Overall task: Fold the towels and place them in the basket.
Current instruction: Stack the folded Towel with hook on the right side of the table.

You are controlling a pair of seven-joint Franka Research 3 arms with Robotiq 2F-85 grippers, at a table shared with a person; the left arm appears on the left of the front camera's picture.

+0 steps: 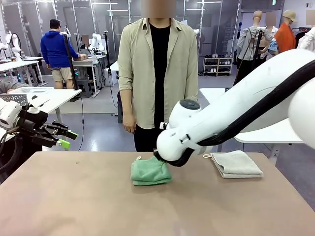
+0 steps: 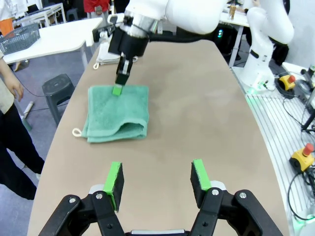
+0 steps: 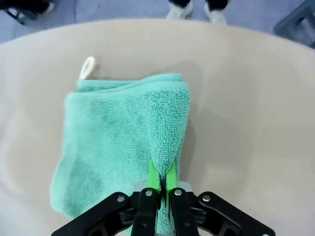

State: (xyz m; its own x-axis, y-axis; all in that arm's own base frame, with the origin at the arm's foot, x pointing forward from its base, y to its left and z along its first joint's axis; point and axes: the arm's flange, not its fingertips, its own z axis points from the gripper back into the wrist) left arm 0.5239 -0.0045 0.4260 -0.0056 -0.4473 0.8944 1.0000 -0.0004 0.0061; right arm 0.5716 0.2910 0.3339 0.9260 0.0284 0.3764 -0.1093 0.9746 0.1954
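The right claw (image 3: pixel 161 179) is clenched on a raised ridge of the folded green terry-cloth towel (image 1: pixel 150 172), which lies at the middle of the brown tabletop (image 1: pixel 74 201). The left claw (image 2: pixel 156 181) hangs released over the tabletop's left side, grasping nothing. A folded beige-grey terry towel (image 1: pixel 236 163) rests at the far right.
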